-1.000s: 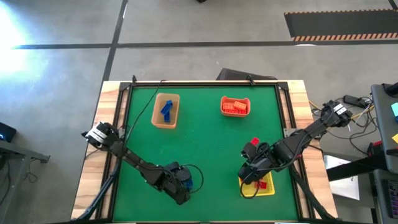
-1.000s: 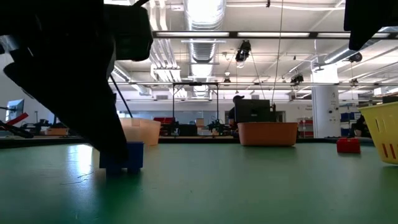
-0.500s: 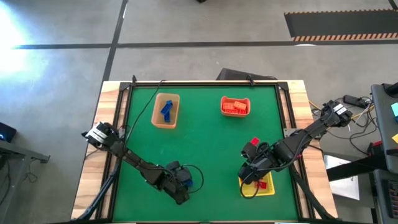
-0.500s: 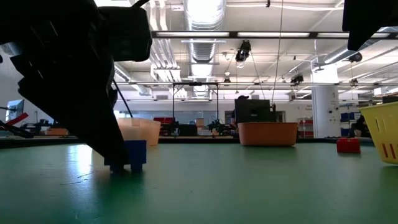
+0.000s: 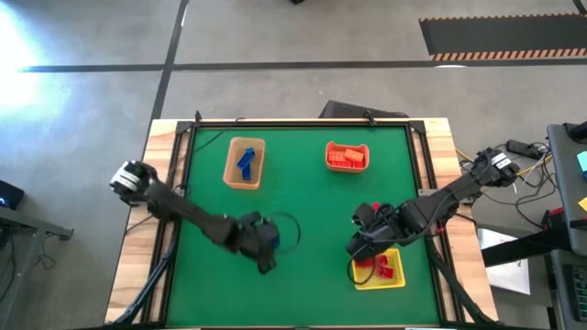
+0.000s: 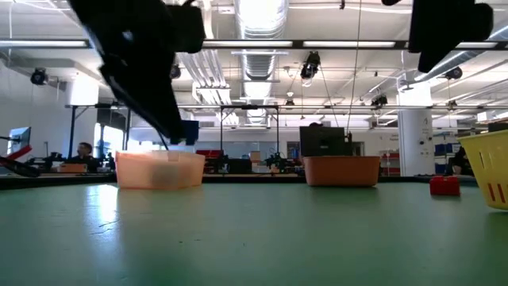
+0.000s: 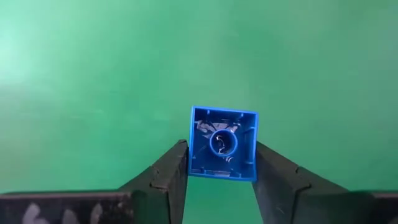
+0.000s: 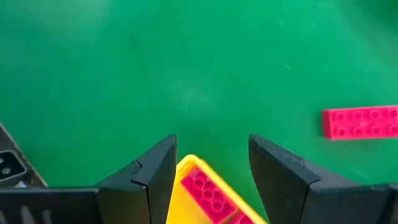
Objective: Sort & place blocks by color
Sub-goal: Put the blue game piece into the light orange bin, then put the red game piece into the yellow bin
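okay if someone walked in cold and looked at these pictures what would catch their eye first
Probably the blue block pinched in the left hand, lifted clear of the green table. Next, the three bins: a tan bin with blue blocks, an orange bin with orange ones, and a yellow bin with red ones under the open right hand.

Large open robotics lab or workshop, exposed ceiling ducts (image 6: 255,48) and strip lights, grey concrete floor (image 5: 293,46) with tape lines, cluttered workbenches (image 6: 63,168), a monitor (image 6: 321,143).
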Controlling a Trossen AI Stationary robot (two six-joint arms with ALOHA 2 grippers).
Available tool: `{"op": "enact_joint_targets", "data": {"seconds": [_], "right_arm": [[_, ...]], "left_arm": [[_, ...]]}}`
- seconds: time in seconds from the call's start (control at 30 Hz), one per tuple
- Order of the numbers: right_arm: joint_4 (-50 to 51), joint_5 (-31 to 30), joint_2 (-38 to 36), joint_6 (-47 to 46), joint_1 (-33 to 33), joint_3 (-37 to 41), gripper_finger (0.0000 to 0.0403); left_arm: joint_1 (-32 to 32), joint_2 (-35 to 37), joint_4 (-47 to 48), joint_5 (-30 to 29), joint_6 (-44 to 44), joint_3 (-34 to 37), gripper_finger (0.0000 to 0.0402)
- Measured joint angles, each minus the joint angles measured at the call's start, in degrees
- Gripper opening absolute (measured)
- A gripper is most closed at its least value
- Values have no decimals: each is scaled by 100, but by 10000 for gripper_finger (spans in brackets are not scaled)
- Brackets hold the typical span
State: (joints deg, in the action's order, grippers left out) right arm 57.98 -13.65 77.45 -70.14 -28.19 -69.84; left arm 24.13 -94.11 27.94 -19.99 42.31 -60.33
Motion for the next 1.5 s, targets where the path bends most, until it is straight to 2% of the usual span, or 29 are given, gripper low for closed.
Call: {"op": "enact_joint_targets", "data": {"seconds": [0.2, 0.47, 0.63, 0.9, 1.23, 1.33, 1.5], "right_arm": [[0, 0, 0, 194, 315, 2, 185], [0, 5, -2, 375, 709, 2, 185], [0, 10, -4, 553, 965, 2, 185], [0, 57, -7, 813, 1358, 2, 185], [8, 222, -9, 1071, 1827, 2, 185], [81, 422, -9, 893, 2007, 2, 185], [516, 520, -9, 43, 2386, 22, 185]], "left_arm": [[-1310, 1070, 101, -2, -702, 666, 125], [-3606, 2573, 191, -3, -508, 1695, 125], [-4593, 2952, 200, 177, -391, 2126, 125], [-4694, 2929, 154, 348, -378, 2356, 174], [-4694, 2941, 143, 350, -377, 2220, 183], [-4694, 2966, 105, 350, -411, 2074, 184], [-4694, 2978, 42, 350, -676, 1689, 184]]}}
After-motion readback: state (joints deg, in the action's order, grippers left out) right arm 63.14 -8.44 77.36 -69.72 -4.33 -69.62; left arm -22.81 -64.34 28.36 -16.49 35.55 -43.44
